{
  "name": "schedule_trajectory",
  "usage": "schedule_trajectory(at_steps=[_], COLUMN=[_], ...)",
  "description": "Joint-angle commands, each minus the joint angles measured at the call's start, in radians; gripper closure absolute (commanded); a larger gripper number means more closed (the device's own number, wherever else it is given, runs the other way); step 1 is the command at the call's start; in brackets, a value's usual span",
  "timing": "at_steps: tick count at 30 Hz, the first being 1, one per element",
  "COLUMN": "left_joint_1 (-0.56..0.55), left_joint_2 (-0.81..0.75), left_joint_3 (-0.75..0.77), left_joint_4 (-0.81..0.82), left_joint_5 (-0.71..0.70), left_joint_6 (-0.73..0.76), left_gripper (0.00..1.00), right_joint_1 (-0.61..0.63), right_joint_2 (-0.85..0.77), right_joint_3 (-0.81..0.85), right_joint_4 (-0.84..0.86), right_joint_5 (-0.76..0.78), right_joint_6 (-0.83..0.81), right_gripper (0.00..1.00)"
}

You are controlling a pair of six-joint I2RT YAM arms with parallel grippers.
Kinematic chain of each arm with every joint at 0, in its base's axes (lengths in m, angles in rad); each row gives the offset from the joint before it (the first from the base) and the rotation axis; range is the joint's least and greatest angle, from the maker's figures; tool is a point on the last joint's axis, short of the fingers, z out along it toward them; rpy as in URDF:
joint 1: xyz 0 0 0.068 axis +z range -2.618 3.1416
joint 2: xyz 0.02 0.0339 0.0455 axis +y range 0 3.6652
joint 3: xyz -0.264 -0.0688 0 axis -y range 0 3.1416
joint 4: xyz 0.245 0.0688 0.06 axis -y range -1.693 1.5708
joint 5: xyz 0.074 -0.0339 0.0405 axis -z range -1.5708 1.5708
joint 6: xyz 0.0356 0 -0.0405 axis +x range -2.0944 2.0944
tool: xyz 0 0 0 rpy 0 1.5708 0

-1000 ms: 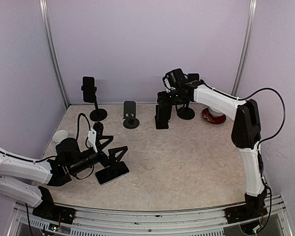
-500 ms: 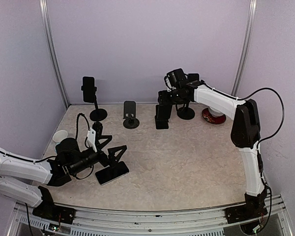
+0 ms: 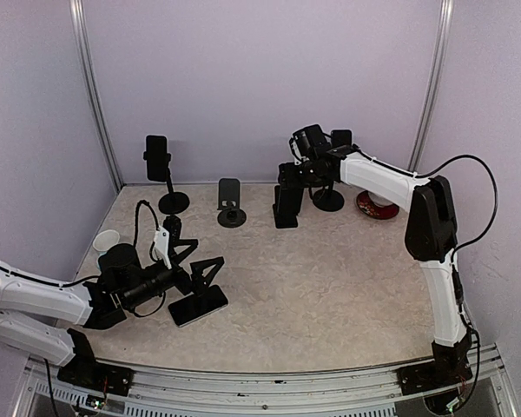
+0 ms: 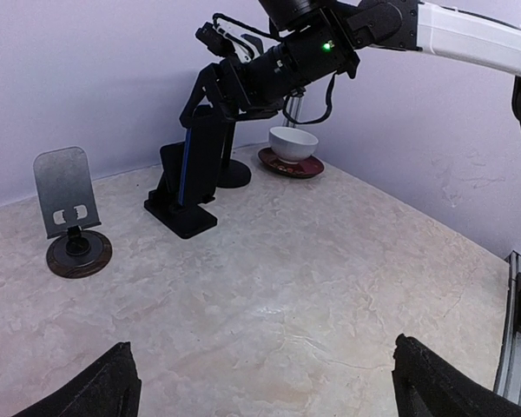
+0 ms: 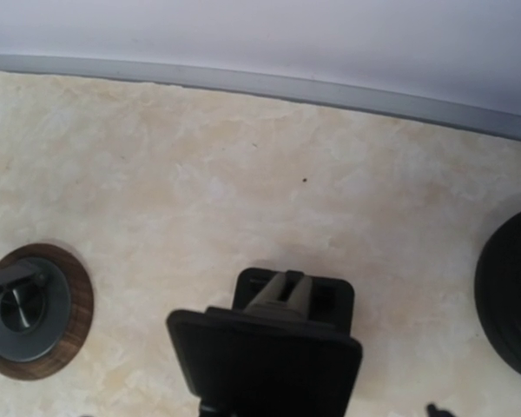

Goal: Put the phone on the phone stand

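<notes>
**Phone sits on the black stand, far side of the table**

Near the front left, the left gripper [image 3: 200,259] is held well above the table [image 3: 330,287]. Its jaws are wide open and hold nothing. A flat phone [image 3: 198,305] lies face up on the table just under and near it. A little farther back on the left stands a small white cup [image 3: 106,239].

Go farther back, to the middle. A grey stand [image 4: 62,187] on a round brown foot stands there with nothing on it. Just to its right is the black stand [image 4: 181,215]. The phone [image 4: 204,156] stands on it, tall and leaning back, with a blue edge showing. The right gripper [image 4: 213,100] reaches in from the right. Its jaws are closed on the top of the phone.

Right of that, near the back wall, a white bowl [image 4: 293,142] sits on a red saucer [image 4: 293,165].

In the far left corner, a tall clamp stand [image 3: 172,201] holds another dark phone [image 3: 156,156] up high.
</notes>
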Motion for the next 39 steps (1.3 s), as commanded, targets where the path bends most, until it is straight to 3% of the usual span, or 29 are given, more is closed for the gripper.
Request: schedule_trajectory(at_steps=[1,28,34,39], left_joint_1=[0.010,0.010,0.010,0.010], left_joint_2=[0.007,0.005,0.007,0.010], left_joint_3=[-0.002,-0.001,-0.001,0.001], left_joint_4=[0.039,0.037,0.039,0.039], left_joint_5=[-0.001,0.005,0.003,0.004], left_joint_6=[0.003,0.004,0.004,0.004], left_gripper=[0.01,0.01,0.01,0.01], right_joint_1=[-0.007,0.000,0.003,0.003], right_joint_2=[0.004,0.025,0.028,0.040], right_joint_3=[0.037,0.078,0.079,0.100], right_joint_4=[0.053,0.012,0.016,0.008], right_joint_5=[-0.002,0.001,-0.006,-0.003], right_joint_6=[0.020,0.029,0.032,0.028], right_gripper=[0.66,0.66,0.63,0.54])
